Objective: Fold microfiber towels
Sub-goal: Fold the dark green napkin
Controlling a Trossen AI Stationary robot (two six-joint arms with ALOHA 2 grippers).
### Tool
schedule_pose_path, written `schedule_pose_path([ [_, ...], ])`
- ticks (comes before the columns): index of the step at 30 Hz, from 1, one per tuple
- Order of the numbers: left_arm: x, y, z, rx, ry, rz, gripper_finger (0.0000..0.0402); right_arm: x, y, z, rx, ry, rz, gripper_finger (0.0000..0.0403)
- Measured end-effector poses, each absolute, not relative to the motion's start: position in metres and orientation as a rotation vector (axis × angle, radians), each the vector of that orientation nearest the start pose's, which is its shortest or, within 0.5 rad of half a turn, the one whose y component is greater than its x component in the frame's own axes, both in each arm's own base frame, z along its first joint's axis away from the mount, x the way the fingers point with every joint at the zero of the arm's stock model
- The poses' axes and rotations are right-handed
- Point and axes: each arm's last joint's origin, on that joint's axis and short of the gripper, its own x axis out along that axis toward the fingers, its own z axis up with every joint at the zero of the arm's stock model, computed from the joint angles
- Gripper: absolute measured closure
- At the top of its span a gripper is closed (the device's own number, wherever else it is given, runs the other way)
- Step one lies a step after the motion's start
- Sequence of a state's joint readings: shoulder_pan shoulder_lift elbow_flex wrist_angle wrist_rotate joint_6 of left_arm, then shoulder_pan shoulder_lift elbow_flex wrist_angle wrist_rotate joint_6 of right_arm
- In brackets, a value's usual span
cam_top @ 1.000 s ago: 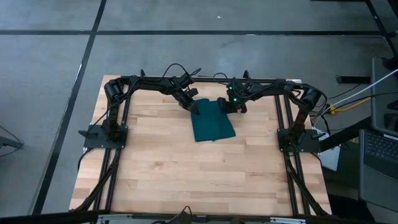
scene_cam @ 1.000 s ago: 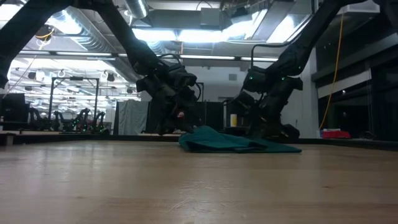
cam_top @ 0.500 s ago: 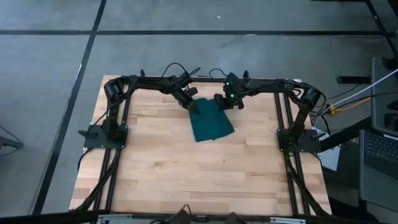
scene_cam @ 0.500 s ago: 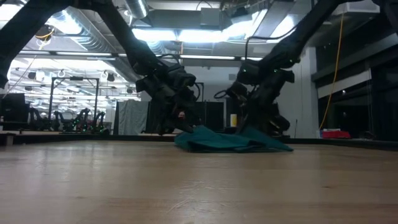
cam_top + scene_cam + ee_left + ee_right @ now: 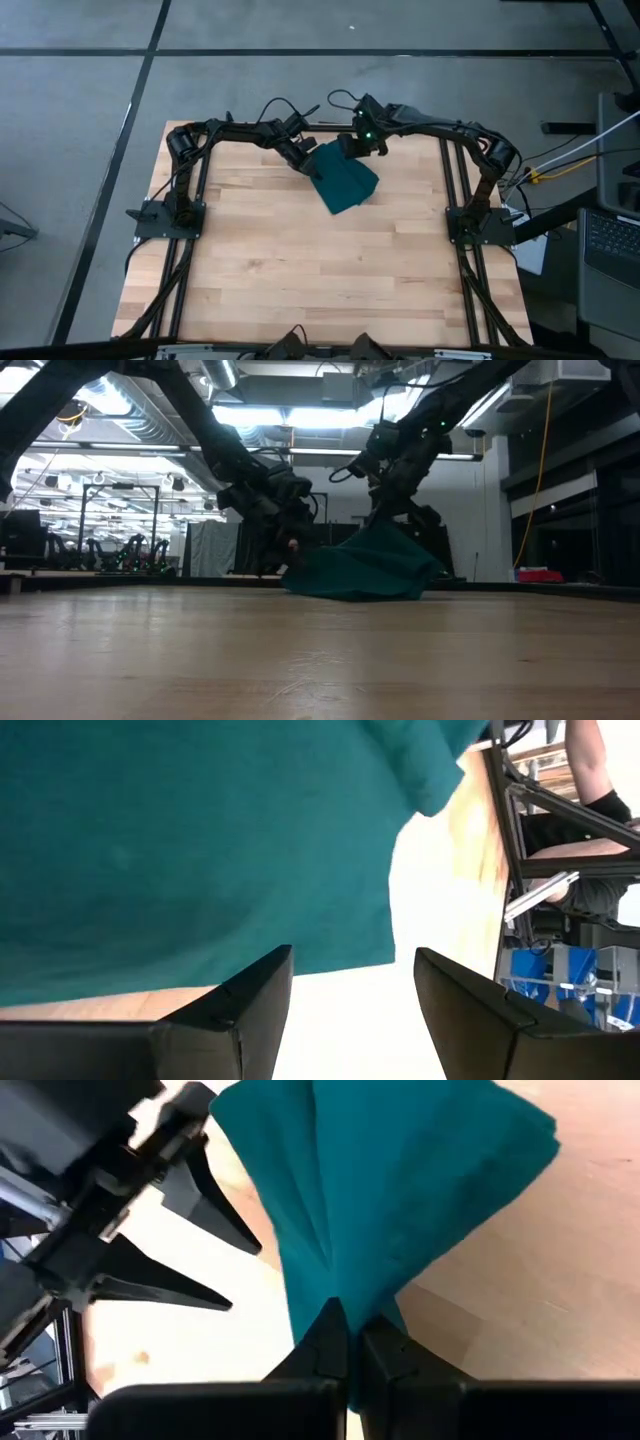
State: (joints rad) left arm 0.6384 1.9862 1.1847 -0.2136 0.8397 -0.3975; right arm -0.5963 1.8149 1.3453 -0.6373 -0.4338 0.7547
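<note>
one teal towel (image 5: 346, 180) lies at the far middle of the desk (image 5: 300, 270) in the high view, the left gripper (image 5: 308, 166) and right gripper (image 5: 352, 148) at its far edge. low view: the right gripper lifts one side into a tent. left wrist view: fingers (image 5: 240, 1005) apart beside the towel. right wrist view: fingers (image 5: 330, 1342) clamped on a gathered corner. judged mid-fold; next, carry that corner across the towel.

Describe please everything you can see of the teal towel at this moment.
The towel is a plain dark teal cloth, soft and matte, lying near the table's far edge. The right gripper is shut on one edge and lifts it, so the cloth hangs in fanned pleats with its lower part resting on the wood. The left gripper is open beside it, holding nothing. No tag is visible.
</note>
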Motion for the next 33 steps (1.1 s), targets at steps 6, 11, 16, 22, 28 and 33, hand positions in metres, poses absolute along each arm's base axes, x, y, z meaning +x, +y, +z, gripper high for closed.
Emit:
schedule_pose_path([
  [6,0.324,0.213,0.138,-1.061,0.782,-0.044,0.0194,0.316,-0.192,0.218,1.249,0.928,-0.537,0.0402],
  [11,0.324,0.213,0.138,-1.06,0.777,-0.051,0.0194,0.319,-0.192,0.208,1.251,0.96,-0.557,0.0403],
  [16,0.325,0.214,0.138,-1.058,0.77,-0.053,0.0194,0.321,-0.194,0.205,1.252,0.963,-0.566,0.0403],
  [22,0.331,0.218,0.127,-1.111,0.745,-0.041,0.0194,0.327,-0.19,0.21,1.236,0.944,-0.59,0.0403],
  [28,0.33,0.221,0.127,-1.14,0.727,-0.072,0.0194,0.335,-0.184,0.204,1.236,0.952,-0.594,0.0403],
  [33,0.329,0.222,0.127,-1.142,0.725,-0.077,0.0194,0.356,-0.177,0.188,1.256,0.963,-0.546,0.0403],
])
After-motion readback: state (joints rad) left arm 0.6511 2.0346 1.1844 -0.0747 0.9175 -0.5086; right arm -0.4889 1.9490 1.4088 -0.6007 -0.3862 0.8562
